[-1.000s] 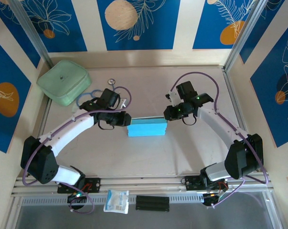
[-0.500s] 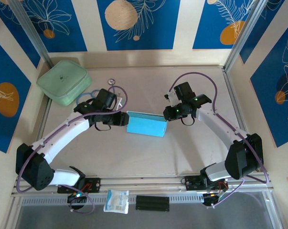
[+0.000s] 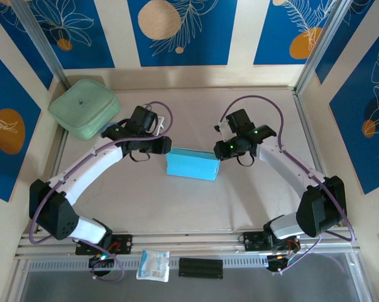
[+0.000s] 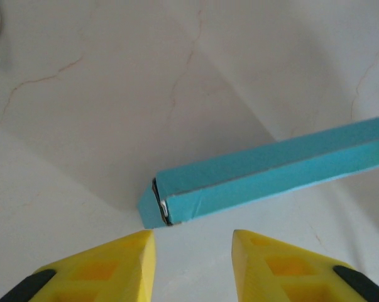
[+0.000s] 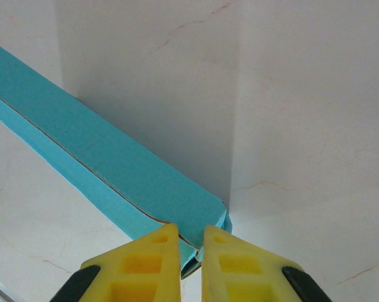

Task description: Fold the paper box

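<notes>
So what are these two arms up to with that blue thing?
They are folding a box; it stands on the table, closed up and upright. The right gripper pinches its right end. The left gripper hovers open just short of the other end, not touching.

— Where does the top camera sit?
— High above and behind the arm bases, looking down on the whole tabletop (image 3: 195, 201), with the paper box (image 3: 192, 165) mid-frame.
— And the wrist cameras?
— Both sit close and low. One looks past the left gripper (image 4: 192, 242) at the box's left end. The other looks past the right gripper (image 5: 189, 234) along the box from its right end. All three views share the box.
</notes>
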Robot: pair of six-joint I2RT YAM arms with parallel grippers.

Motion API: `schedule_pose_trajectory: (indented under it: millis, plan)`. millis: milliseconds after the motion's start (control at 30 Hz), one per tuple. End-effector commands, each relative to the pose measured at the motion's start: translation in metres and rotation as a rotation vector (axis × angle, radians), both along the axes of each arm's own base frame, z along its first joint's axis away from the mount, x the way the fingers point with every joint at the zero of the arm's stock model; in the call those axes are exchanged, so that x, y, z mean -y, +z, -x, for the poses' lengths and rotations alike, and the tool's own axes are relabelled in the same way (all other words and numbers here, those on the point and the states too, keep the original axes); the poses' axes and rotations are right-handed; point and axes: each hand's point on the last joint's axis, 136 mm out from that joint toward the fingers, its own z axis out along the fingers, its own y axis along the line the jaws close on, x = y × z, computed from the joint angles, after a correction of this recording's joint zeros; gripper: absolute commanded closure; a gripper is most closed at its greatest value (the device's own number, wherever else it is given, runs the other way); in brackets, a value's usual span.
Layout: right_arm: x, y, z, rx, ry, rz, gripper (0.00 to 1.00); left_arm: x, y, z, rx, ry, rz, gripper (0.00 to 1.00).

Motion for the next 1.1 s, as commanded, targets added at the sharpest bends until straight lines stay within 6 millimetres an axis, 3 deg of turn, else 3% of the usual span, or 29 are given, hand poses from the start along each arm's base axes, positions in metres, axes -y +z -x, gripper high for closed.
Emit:
schedule_pose_trajectory:
  millis: [0,267,467,633,767,933,1067]
  plan:
    - [0.013,-0.029,0.035,-0.160,0.013,0.096,0.87,-0.005,-0.001,-0.017,-0.017,0.095,0.025,0.64]
    - [0.013,-0.032,0.040,-0.166,0.027,0.114,0.87,0.003,-0.023,-0.022,-0.078,0.110,0.086,0.62]
    - [0.011,-0.031,0.038,-0.153,0.030,0.113,0.87,0.018,-0.023,-0.021,-0.072,0.075,0.186,0.55]
    - [0.005,-0.029,0.037,-0.141,0.048,0.113,0.87,0.006,-0.048,-0.017,-0.064,0.104,0.140,0.52]
    - [0.002,-0.027,0.037,-0.134,0.056,0.123,0.88,0.013,-0.040,-0.013,-0.024,0.090,0.209,0.53]
    - [-0.001,-0.025,0.035,-0.122,0.051,0.125,0.88,0.032,-0.037,0.013,0.037,0.032,0.297,0.61]
    - [-0.003,-0.022,0.030,-0.102,0.035,0.128,0.88,0.031,-0.044,0.038,0.071,0.040,0.314,0.66]
